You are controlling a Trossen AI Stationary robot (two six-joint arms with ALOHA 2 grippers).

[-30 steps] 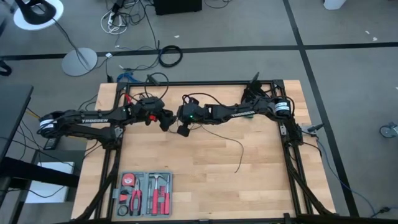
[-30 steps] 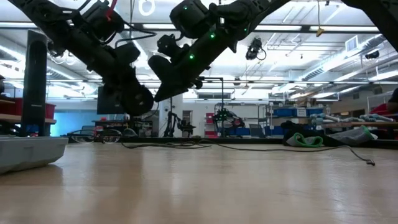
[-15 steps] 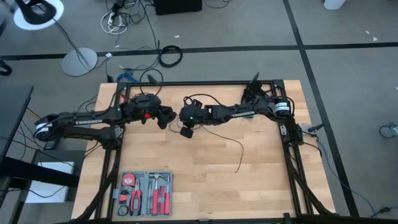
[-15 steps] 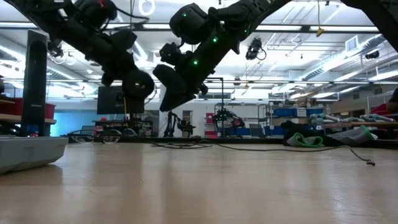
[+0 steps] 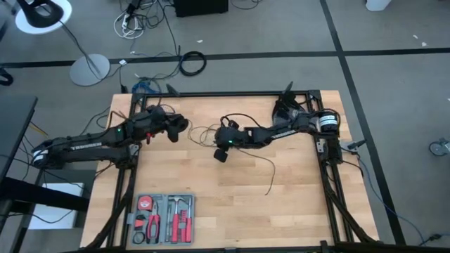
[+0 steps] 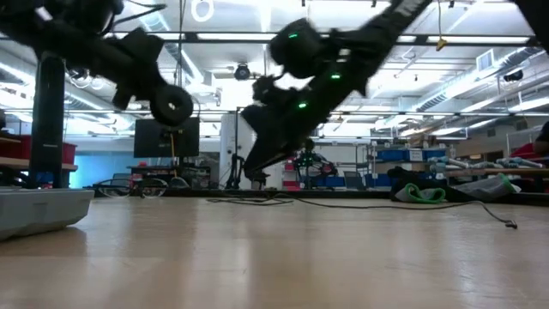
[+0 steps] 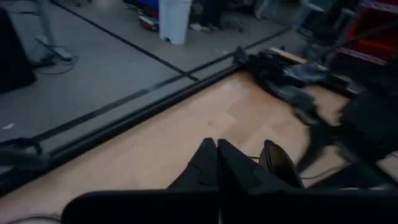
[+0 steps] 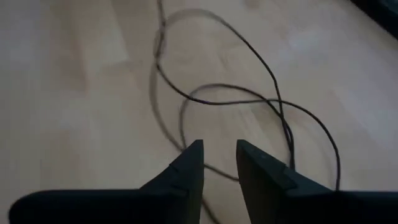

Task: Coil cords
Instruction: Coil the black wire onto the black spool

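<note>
Now right pincer (image 8: 217, 155) parted, empty, above looped cord (image 8: 249, 99) on table; left pincer (image 7: 216, 163) clenched.

Non-task items noted. A wooden table (image 5: 281, 204) stood inside a black frame (image 5: 232, 93). A grey tool tray (image 5: 163, 218) sat at the near left corner, holding red-handled tools; its edge showed at far left in the low view (image 6: 43, 209). On the grey floor beyond the table: a coiled thick black cable ring (image 5: 192, 63), a lamp stand with round base (image 5: 90, 69), and a tangle of white cables (image 5: 132, 24). A white bin (image 7: 174, 20) stood on the floor.
</note>
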